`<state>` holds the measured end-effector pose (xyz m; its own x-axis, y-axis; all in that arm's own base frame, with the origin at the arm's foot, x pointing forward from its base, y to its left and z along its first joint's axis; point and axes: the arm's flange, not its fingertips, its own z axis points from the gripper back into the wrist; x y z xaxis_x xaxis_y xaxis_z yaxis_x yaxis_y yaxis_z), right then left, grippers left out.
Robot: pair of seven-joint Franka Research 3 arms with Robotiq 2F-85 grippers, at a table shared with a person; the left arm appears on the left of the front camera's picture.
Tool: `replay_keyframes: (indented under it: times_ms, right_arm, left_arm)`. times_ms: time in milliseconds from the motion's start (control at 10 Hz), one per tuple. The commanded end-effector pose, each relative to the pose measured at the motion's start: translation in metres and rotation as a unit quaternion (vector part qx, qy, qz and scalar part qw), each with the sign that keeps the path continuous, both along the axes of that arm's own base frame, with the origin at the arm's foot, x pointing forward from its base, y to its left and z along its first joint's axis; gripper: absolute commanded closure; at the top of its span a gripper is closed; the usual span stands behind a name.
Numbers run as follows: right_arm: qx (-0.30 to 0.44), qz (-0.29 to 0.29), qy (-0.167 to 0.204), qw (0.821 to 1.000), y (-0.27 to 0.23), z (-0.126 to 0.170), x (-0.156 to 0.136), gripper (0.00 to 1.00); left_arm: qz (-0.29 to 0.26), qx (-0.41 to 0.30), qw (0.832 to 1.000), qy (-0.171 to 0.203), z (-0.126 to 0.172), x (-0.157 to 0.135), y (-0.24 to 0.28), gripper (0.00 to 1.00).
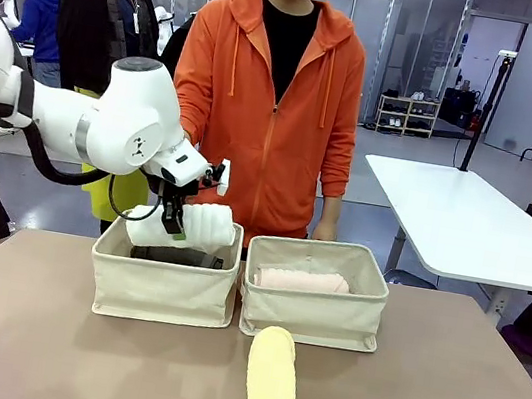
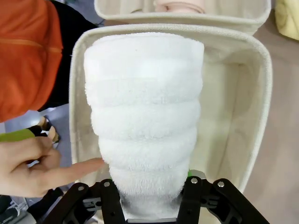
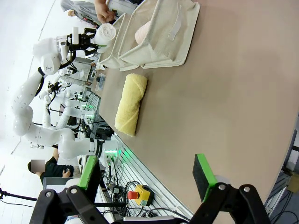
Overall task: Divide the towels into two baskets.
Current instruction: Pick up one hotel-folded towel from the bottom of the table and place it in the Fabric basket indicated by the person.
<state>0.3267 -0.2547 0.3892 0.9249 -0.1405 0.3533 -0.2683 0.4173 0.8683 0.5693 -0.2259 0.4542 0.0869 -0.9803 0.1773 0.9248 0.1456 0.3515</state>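
Bright, even indoor light; soft shadows on the table [image 1: 438, 389]. The white towel [image 2: 145, 116] looks nearly washed out up close. Wrist views bend at the edges; the right one's background glares.

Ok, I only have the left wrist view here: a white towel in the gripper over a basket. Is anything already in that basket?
Observer: Yes. The front view shows a dark grey towel lying in the left basket, below the white towel that the left gripper holds.
Operator: And the yellow one at my picture's corner?
Observer: The yellow towel lies on the table, in front of the right basket.
Operator: And the other arm?
Observer: The right gripper is open and holds nothing, above the table.
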Motion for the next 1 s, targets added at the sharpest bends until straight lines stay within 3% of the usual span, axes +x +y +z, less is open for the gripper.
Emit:
replay_keyframes:
  times_ms: [0,100,300,400,800,900]
  right_arm:
    - [-0.004,0.007,-0.003,1.000,0.000,0.002,-0.001,0.00]
    - [-0.004,0.007,-0.003,1.000,0.000,0.002,-0.001,0.00]
    - [-0.004,0.007,-0.003,1.000,0.000,0.002,-0.001,0.00]
    - [-0.004,0.007,-0.003,1.000,0.000,0.002,-0.001,0.00]
    - [-0.004,0.007,-0.003,1.000,0.000,0.002,-0.001,0.00]
    - [-0.004,0.007,-0.003,1.000,0.000,0.002,-0.001,0.00]
  left_arm:
    - [-0.006,-0.003,1.000,0.027,-0.001,0.009,-0.001,0.50]
    - [-0.006,-0.001,0.999,0.037,-0.008,0.012,-0.001,0.50]
    - [-0.009,0.006,0.999,0.051,-0.013,0.011,-0.003,0.05]
    - [-0.011,0.009,0.999,0.051,-0.012,0.009,-0.003,0.00]
    - [0.000,0.003,0.999,0.034,-0.011,0.002,-0.002,0.00]
    - [-0.005,0.009,0.999,0.044,-0.016,0.007,-0.008,0.00]
